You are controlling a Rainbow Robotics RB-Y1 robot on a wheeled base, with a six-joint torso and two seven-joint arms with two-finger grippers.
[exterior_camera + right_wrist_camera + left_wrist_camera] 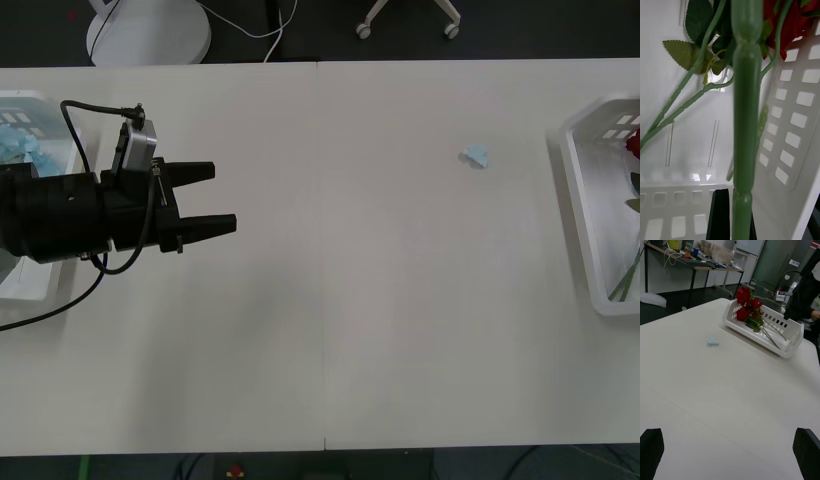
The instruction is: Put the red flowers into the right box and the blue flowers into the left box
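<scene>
At the far left edge of the long white table (330, 300): the shallow whitish, slightly translucent plastic left box (40, 285), with the fluffy pale-blue flowers (14, 140) lying inside. Over that box's inner rim and just toward the table's middle: the black left gripper (210, 198), hovering above bare tabletop, fingers spread apart and holding nothing; same fingers (650, 448) wide at the two corners in the left wrist view. Well past the middle of the table, nearer the far right edge: a small pale-blue scrap of petal (476, 156) lying alone on the surface, seen again in the left wrist view (712, 341). At the far right edge of the table: the shallow plain white slotted plastic right box (590, 215), holding the dark-red artificial roses (746, 306) with their thin green stems along its floor. Inside that box: the right gripper (730, 213), black fingers drawn close around a thick green rose stem (745, 112), leaves and red petals beyond.
</scene>
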